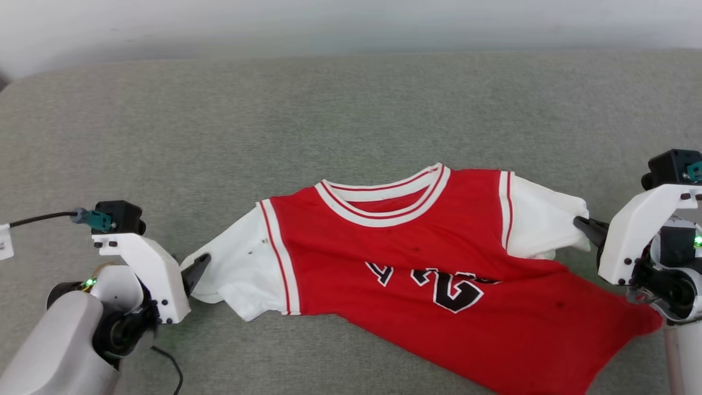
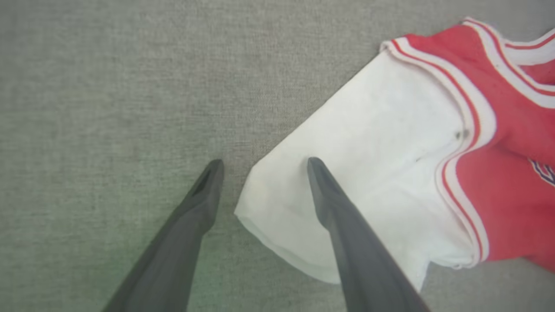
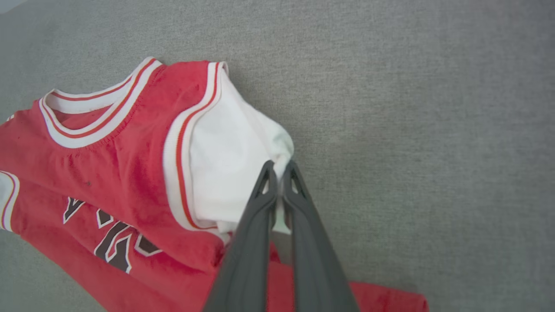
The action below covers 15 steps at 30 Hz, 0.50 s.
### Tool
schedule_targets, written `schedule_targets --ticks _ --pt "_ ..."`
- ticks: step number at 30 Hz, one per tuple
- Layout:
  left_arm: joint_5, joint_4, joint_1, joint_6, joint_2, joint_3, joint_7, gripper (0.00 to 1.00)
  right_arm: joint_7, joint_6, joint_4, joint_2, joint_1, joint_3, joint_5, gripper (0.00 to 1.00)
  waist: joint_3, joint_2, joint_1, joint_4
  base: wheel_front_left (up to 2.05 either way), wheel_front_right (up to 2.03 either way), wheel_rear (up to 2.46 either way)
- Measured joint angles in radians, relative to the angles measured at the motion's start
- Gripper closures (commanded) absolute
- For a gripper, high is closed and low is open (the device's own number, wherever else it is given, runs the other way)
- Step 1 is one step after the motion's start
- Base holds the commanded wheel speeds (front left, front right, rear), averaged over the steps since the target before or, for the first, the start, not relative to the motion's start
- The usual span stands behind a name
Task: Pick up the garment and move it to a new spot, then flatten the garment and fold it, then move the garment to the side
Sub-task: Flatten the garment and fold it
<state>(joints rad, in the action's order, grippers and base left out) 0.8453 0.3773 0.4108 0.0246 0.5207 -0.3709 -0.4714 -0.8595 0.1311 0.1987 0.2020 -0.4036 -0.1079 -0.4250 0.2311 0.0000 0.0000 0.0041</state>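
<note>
A grey-green woven fabric surface (image 1: 351, 120) fills the head view, with a pale wall (image 1: 329, 22) along the 12 o'clock edge. The garment (image 1: 428, 252), a red jersey-style T-shirt, lies front up at centre and toward 4 o'clock. Its striped collar (image 1: 384, 197) points to 12 o'clock and its rumpled hem trails off toward 5 o'clock. The sleeve-to-sleeve axis runs from 9 to 3 o'clock. The black numbers (image 1: 439, 282) are partly creased under a fold.

The left gripper (image 1: 197, 269) sits at 8 o'clock, at the tip of the left white sleeve (image 1: 241, 274). In the left wrist view its jaws are spread. One finger (image 2: 329, 203) lies over the sleeve (image 2: 368, 173), the other over bare fabric surface, with the sleeve's edge between them.

The right gripper (image 1: 584, 224) is at 3 o'clock. In the right wrist view, the right gripper's (image 3: 279, 167) jaws are pressed together, pinching the bunched end of the right white sleeve (image 3: 225, 173).
</note>
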Motion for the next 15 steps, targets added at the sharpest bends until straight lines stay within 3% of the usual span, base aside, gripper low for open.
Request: schedule_targets --ticks 8,9,11,15 --pt "0.076 0.072 0.057 0.011 0.038 -0.023 -0.235 0.00 0.026 0.000 0.005 -0.009 0.012 0.009 -0.020 1.00 0.037 0.0000 -0.0001 -0.063 0.00 0.00 0.00" --pt "0.087 0.078 0.063 0.010 0.039 -0.022 -0.255 0.28 0.033 0.000 0.007 -0.009 0.012 0.007 -0.022 1.00 0.040 0.0000 -0.0001 -0.068 0.00 0.00 0.00" --pt "0.094 0.080 0.069 0.010 0.042 -0.023 -0.279 1.00 0.041 0.000 0.012 -0.009 0.012 0.008 -0.024 1.00 0.045 0.0000 -0.0001 -0.077 0.00 0.00 0.00" --pt "0.092 0.080 0.071 0.009 0.031 -0.031 -0.272 1.00 0.057 0.000 0.019 0.000 0.009 0.008 -0.023 1.00 0.040 0.0000 -0.0001 -0.082 0.00 0.00 0.00"
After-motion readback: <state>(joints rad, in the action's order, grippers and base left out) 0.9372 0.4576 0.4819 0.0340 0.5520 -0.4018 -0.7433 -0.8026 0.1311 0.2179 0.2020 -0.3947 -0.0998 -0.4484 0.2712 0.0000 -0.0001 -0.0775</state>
